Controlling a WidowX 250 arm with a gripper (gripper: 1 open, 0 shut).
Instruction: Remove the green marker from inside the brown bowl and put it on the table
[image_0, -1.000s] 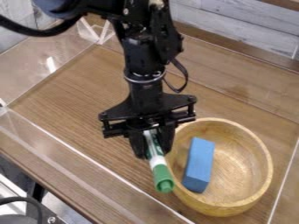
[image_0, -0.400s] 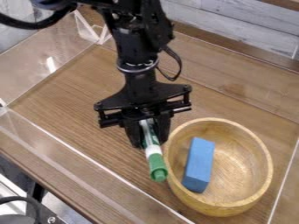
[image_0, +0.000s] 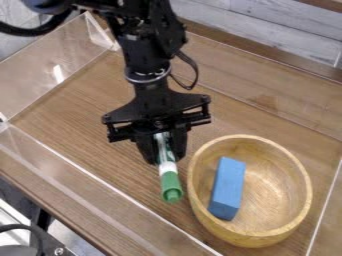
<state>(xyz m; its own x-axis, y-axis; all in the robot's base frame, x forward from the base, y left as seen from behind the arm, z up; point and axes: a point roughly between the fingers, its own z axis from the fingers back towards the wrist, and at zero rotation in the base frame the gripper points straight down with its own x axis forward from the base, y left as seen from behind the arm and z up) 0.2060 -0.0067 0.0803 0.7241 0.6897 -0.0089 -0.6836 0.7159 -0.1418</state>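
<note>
The green marker (image_0: 167, 176) hangs tilted from my gripper (image_0: 158, 150), which is shut on its upper end. Its green cap end points down toward the table (image_0: 80, 125), just left of the brown bowl (image_0: 254, 190) and outside its rim. I cannot tell whether the cap touches the wood. The gripper points straight down, left of the bowl and above the table.
A blue rectangular block (image_0: 227, 187) lies inside the bowl. Clear acrylic walls (image_0: 40, 165) border the table on the left and front. The black arm (image_0: 144, 50) rises toward the top of the view.
The gripper has carried the marker leftward, away from the bowl's rim; the marker's cap end now hangs over the table instead of at the bowl's edge.
</note>
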